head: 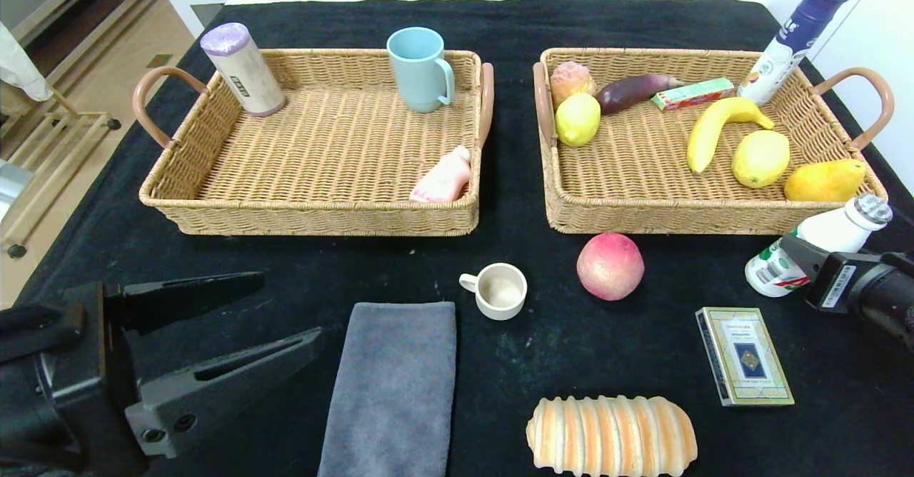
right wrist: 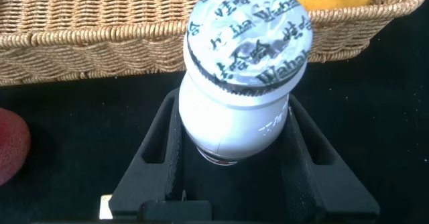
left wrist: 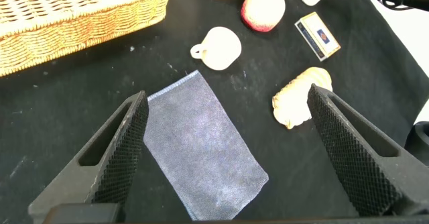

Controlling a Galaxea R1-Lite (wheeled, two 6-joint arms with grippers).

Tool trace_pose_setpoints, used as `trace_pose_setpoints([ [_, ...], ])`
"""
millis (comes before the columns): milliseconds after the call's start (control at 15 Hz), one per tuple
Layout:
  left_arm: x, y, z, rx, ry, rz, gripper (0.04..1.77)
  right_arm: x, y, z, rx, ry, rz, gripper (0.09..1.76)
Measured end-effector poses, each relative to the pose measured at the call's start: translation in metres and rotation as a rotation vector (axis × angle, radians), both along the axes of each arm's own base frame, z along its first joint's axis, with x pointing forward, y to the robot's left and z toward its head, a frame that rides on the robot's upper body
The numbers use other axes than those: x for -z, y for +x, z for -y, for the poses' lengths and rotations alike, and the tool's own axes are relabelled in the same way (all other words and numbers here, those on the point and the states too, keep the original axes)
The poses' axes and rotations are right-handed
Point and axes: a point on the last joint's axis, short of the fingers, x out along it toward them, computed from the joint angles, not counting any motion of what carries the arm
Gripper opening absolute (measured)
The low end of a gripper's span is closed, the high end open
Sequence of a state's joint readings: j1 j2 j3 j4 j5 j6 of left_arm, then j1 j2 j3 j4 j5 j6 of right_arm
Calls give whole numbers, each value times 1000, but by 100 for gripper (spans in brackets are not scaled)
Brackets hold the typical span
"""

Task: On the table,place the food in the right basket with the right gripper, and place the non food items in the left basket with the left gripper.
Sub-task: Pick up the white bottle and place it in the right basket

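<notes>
Left gripper (head: 285, 309) is raised over the near-left corner of the black cloth-covered table (head: 514, 20), fingers spread wide apart, holding nothing — the folded grey towel (head: 393, 384) lies below its tips on the cloth, not touched. Left woven wicker basket (head: 314, 216) holds a purple-lidded cylindrical canister (head: 243, 68) leaning in its far-left corner, a light blue mug (head: 421, 68) upright against the far wall, and a pink squeeze bottle (head: 443, 177) lying in the near-right corner. In front of the gap between the baskets stands a small cream-white cup (head: 498, 290), with a red-pink apple (head: 610, 265) near it to the right, close to the right basket's front wall. Striped bread loaf (head: 611, 435) lies at the near edge; a boxed deck of cards (head: 744, 355) lies flat, up and to its right. Right woven wicker basket (head: 643, 216) holds a reddish-orange round fruit, two lemons (head: 577, 118), a purple eggplant (head: 635, 91), a green-red flat box (head: 692, 93), a banana (head: 717, 126), a mango (head: 825, 181), and a white bottle with a dark blue cap (head: 789, 41) leaning in the far-right corner. Right gripper (head: 792, 252) is at the basket's near-right corner, outside it, fingers clamped on the lower body of the small white foil-lidded drink bottle (head: 821, 243) — bottle tilted, lid end toward the basket wall, just outside the rim below the mango.
</notes>
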State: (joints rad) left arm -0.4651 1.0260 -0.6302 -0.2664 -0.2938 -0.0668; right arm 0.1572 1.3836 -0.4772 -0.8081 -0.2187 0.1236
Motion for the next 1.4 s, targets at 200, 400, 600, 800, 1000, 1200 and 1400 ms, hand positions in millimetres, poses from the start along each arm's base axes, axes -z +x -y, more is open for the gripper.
trace_pose_setpoints([
  [200,0,0,0,0,0,1,172,-1,-2,0,-6,-2,3,87],
  [400,0,0,0,0,-1,3,172,-8,-11,-1,-21,-11,9,87],
  [600,-1,-2,-1,1,-5,10,172,-20,-24,0,-27,-20,-17,87],
  [800,-3,-4,-2,3,-7,28,172,-40,-35,-2,-56,-20,-13,87],
  [1000,-5,-5,-3,0,2,46,172,-69,-40,-8,-94,-14,16,87],
  [1200,-5,-5,-3,-1,3,47,172,-99,-32,-17,-132,-9,57,87],
  [1400,-4,-5,-3,-1,4,45,172,-117,-9,-29,-167,-16,79,87],
])
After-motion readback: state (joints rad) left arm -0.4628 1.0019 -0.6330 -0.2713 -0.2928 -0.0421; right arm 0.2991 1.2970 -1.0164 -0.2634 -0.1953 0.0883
